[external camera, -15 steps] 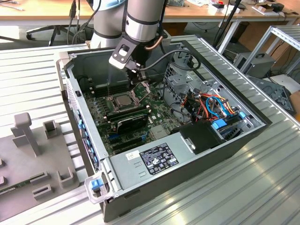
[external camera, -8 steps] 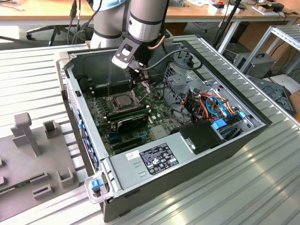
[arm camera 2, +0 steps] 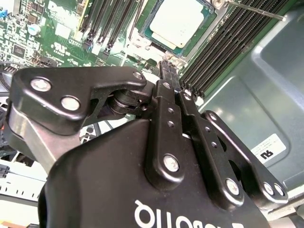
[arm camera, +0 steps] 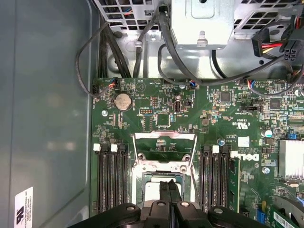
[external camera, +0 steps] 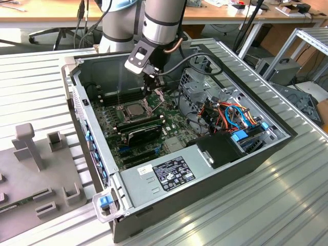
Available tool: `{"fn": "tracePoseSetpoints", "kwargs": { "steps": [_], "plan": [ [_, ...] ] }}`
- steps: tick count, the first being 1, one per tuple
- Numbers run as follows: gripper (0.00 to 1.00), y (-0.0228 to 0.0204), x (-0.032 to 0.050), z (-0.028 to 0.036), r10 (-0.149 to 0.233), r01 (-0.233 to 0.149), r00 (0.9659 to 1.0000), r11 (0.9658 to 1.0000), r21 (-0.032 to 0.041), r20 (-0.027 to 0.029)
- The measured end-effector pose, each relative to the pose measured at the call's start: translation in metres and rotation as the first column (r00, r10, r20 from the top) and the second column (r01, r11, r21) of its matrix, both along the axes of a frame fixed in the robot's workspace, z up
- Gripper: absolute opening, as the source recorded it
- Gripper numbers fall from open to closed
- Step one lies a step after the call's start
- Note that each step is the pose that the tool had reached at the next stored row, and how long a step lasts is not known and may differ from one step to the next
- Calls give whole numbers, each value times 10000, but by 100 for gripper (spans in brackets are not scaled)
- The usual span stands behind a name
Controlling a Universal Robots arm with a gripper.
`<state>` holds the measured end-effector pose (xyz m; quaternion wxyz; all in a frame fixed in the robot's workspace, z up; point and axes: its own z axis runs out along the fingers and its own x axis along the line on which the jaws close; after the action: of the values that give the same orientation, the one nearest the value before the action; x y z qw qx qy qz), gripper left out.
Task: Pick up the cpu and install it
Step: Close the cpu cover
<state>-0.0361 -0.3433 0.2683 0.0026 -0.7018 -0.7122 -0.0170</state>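
Observation:
The cpu (external camera: 134, 108), a small square chip with a dull silver top, lies flat in its socket on the green motherboard (external camera: 171, 130) inside the open computer case. It also shows in both wrist views (arm camera 2: 183, 21) (arm camera: 153, 191), partly covered by the fingers in the first wrist view. My gripper (external camera: 149, 91) hangs just above the socket's edge, slightly to the side of the chip. Its black fingers (arm camera 2: 166, 80) are pressed together with nothing between them (arm camera: 169, 186). The socket's metal frame (arm camera: 164, 142) stands flipped open behind the chip.
Black memory slots (arm camera: 111, 175) flank the socket on both sides. A drive cage (external camera: 197, 82), bundled cables (external camera: 230, 115) and a black part fill the case on the exterior view's right. The case walls (external camera: 77, 97) ring the board. A grey fixture (external camera: 41, 169) lies outside.

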Motion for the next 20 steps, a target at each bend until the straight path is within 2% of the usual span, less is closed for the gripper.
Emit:
{"fn": "tracePoseSetpoints", "kwargs": {
  "steps": [6, 8, 13, 20],
  "plan": [
    [11, -1, 6, 2, 2, -2, 10000, 10000, -2, -2],
    [11, -1, 58, 3, 1, -1, 10000, 10000, -3, -2],
    [11, 0, 78, 2, 2, -2, 10000, 10000, -3, -2],
    [11, -1, 226, 2, 0, 0, 10000, 10000, -2, -3]
  ]
}}
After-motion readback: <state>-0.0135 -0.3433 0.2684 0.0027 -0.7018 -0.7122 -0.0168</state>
